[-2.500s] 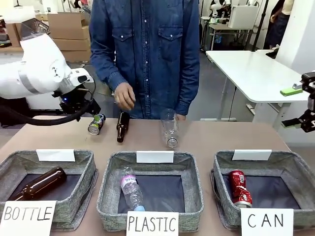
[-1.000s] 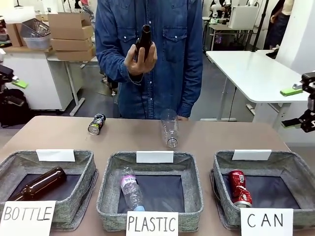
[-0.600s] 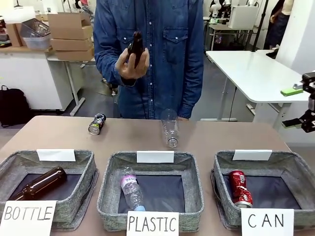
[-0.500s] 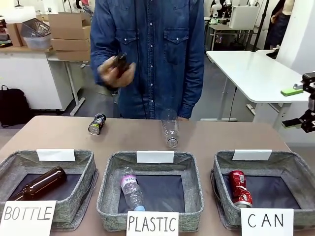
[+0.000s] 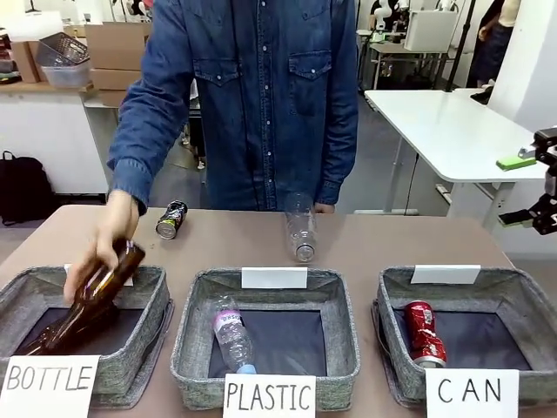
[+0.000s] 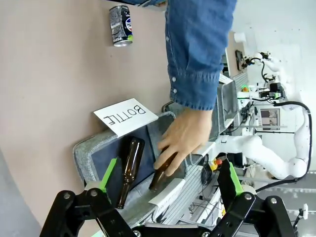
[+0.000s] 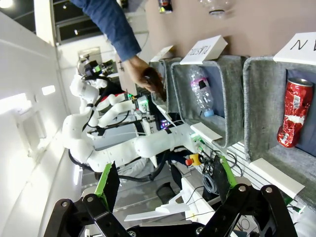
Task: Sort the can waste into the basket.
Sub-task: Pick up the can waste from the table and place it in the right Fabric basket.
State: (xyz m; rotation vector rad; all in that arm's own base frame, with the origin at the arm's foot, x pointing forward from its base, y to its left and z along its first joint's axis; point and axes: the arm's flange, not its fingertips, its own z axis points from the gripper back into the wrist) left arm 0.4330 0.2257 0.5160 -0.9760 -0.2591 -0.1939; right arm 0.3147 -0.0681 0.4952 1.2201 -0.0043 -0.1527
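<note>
A dented red can (image 5: 424, 333) lies in the grey felt basket (image 5: 515, 286) signed "CAN" at the front right; the right wrist view shows the same can (image 7: 292, 113) in that basket (image 7: 257, 94). A dark silvery can (image 5: 171, 219) lies on its side at the table's far left, also seen in the left wrist view (image 6: 120, 24). My right gripper (image 5: 533, 189) hangs open off the table's right edge, its jaws wide and empty (image 7: 164, 181). My left gripper (image 6: 170, 175) is open too, looking from a distance at the "BOTTLE" basket.
A person's hand (image 5: 103, 248) lowers a brown bottle (image 5: 103, 294) into the "BOTTLE" basket (image 5: 152, 287), onto another brown bottle. The "PLASTIC" basket (image 5: 341, 292) holds a clear bottle (image 5: 231, 335). Another clear bottle (image 5: 300, 228) lies at the far middle.
The person picked up the brown bottle from the table, raised it, then brought it down into the "BOTTLE" basket. My left arm drew back out of the front view. The right gripper stayed put.
</note>
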